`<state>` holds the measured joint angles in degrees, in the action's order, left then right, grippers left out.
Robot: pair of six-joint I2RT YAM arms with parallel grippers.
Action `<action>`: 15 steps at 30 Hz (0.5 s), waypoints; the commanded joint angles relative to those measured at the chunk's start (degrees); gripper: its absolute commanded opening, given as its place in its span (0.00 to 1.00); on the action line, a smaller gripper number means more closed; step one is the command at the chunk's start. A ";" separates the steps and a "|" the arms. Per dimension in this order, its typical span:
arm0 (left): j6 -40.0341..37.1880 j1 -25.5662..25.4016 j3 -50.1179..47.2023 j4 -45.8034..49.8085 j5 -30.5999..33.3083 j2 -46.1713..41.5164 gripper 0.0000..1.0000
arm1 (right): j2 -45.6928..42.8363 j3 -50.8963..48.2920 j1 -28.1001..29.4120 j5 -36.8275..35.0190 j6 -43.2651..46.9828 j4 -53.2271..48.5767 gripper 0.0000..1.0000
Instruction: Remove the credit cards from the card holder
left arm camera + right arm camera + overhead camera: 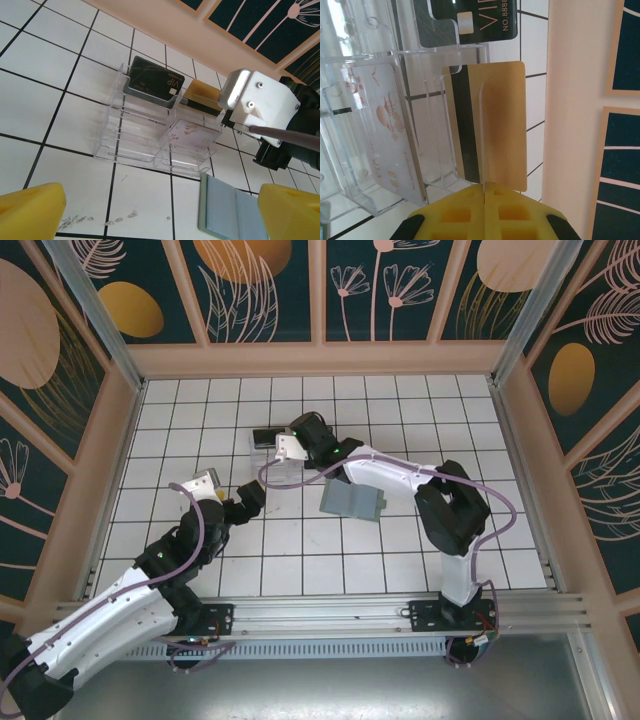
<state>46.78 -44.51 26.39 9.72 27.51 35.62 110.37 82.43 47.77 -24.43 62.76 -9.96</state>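
The right arm stretched leftward across the desk (300,570), elbow bent, and its right claw (484,200) was closed flat on the lower edge of a gold card (492,125). That card stood partly behind a wall of the clear plastic box (145,130), beside a black VIP card (152,80) in the next compartment. A pale printed card (380,130) lay in a front compartment. The left arm was folded low, with the left claw (160,215) spread wide and holding nothing. The card holder (352,503) lay open on the desk near the right forearm.
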 commanded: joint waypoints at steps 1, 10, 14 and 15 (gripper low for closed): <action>0.41 0.13 -0.15 1.45 0.98 -0.48 0.99 | 1.22 2.84 -0.22 0.52 0.70 0.99 0.01; 0.28 0.16 -0.38 1.10 0.89 -0.07 0.99 | 1.67 3.39 0.30 0.63 0.74 0.68 0.01; 0.24 0.17 -0.41 0.83 0.68 0.24 0.99 | 2.05 3.38 0.22 0.99 0.52 0.16 0.01; 0.24 0.13 -0.46 0.92 0.70 0.33 0.99 | 2.20 3.22 0.21 1.21 0.42 0.11 0.01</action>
<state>46.78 -44.51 26.39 10.33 27.51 35.81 111.09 84.27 47.79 -24.12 62.74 -9.37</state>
